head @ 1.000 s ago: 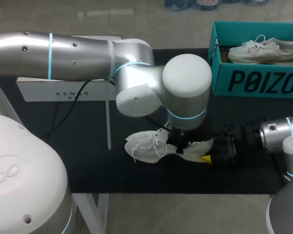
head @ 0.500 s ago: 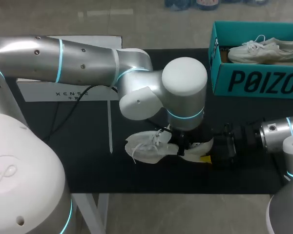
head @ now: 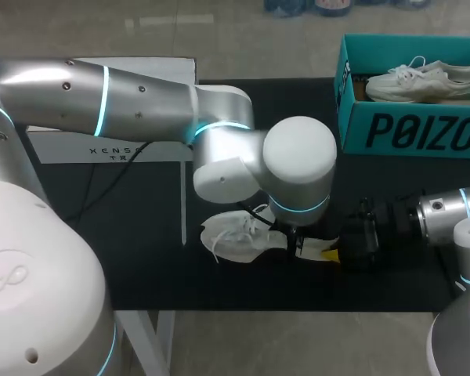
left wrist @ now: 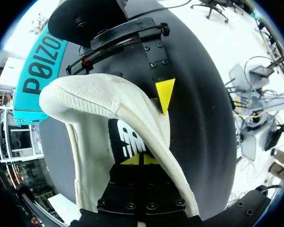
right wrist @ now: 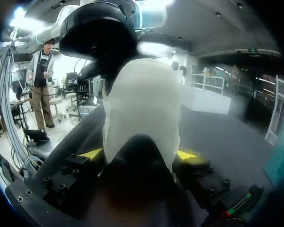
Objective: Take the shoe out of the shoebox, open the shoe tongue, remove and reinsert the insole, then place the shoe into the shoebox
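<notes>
A white sneaker (head: 233,236) stands upright on the black mat, toe to the left. My right gripper (head: 326,241) holds its heel. In the right wrist view the heel (right wrist: 142,104) sits between the two yellow fingertips (right wrist: 92,153), which touch it from both sides. My left gripper (head: 294,241) reaches into the shoe's opening from above. In the left wrist view its yellow tips (left wrist: 138,160) are pressed together inside the shoe (left wrist: 99,99), right at the insole (left wrist: 128,142) with the black print. Whether they pinch the insole I cannot tell.
A teal shoebox (head: 407,129) stands at the back right with a second white sneaker (head: 423,78) in it. A white box (head: 102,145) sits at the back left, with a cable running from it. The mat's front edge is just below the shoe.
My left gripper has closed inside the shoe, and its wrist has moved down a little. The right arm and the shoe's heel stay put.
</notes>
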`<state>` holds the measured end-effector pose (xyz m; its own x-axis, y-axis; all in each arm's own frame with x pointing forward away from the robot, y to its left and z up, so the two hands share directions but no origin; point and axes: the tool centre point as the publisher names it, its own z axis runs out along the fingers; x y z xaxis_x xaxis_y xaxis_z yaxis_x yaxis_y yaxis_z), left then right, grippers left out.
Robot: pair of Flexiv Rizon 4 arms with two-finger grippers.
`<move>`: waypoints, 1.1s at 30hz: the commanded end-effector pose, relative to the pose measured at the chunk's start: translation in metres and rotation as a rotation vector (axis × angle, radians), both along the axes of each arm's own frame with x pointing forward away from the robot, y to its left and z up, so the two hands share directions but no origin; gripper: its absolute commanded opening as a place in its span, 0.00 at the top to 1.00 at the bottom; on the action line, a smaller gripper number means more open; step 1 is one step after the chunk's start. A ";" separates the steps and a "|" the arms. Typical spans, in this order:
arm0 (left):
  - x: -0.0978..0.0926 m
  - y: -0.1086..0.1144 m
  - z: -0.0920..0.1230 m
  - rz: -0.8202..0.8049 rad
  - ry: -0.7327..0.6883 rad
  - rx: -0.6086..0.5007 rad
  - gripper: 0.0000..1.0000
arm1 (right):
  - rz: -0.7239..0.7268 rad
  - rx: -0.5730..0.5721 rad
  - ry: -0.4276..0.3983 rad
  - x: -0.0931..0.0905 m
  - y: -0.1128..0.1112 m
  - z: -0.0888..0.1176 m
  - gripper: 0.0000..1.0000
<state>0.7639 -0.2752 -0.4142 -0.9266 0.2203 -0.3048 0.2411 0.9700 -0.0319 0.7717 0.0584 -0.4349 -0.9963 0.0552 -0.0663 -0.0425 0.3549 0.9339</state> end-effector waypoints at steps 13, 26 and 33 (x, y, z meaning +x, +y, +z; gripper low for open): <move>0.011 0.005 0.006 0.037 -0.092 -0.020 1.00 | -0.002 -0.002 0.000 0.000 0.002 -0.002 1.00; 0.014 0.010 0.047 0.052 -0.159 -0.052 1.00 | -0.002 -0.002 0.000 0.000 0.002 -0.002 1.00; 0.008 0.016 0.063 0.063 -0.148 -0.061 1.00 | -0.002 -0.002 0.000 0.000 0.002 -0.002 1.00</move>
